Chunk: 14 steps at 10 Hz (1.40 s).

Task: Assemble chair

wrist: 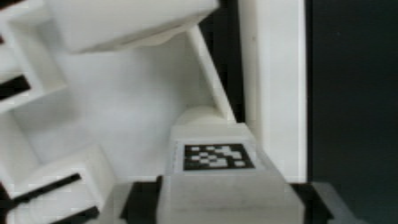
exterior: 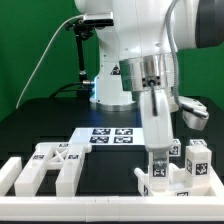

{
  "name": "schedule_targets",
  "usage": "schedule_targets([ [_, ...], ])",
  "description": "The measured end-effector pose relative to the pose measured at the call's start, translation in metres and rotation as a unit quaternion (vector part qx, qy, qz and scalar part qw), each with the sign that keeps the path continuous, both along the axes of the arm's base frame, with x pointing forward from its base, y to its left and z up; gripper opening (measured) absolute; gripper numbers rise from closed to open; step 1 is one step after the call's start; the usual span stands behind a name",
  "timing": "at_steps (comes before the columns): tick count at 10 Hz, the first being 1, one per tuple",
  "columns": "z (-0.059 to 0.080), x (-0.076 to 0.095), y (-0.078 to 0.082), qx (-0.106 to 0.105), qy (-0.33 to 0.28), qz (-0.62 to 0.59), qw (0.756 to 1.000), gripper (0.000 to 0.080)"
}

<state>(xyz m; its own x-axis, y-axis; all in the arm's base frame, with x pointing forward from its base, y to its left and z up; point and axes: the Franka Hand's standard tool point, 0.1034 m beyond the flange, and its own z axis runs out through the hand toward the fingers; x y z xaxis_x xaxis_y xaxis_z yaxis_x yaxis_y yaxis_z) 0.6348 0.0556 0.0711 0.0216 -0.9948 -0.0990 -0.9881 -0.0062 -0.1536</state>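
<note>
Wrist view shows the tagged chair bar (wrist: 217,150) clamped in my gripper (exterior: 158,166), already standing in the white base, so I let go of it next

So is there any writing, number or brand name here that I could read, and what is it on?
No words, numbers or brand names can be read in either view.
marker board: only black-and-white square tags, patterns not letters.
loose chair parts: the same kind of tags, too small to make out.
upright chair part in the jaws: one checkered tag, blurred, no text.
</note>
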Motion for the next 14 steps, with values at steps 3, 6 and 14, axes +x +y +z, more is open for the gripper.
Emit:
schedule_targets([
  [3, -0.001, -0.002, 0.002, -0.055, -0.023, 0.304, 0.951, 0.0634],
  [6, -0.003, -0.003, 0.002, -0.082, -0.034, 0.470, 0.878, 0.0645],
  [14, 0.001, 0.006, -0.007, -0.097, -0.033, 0.495, 0.863, 0.0284],
])
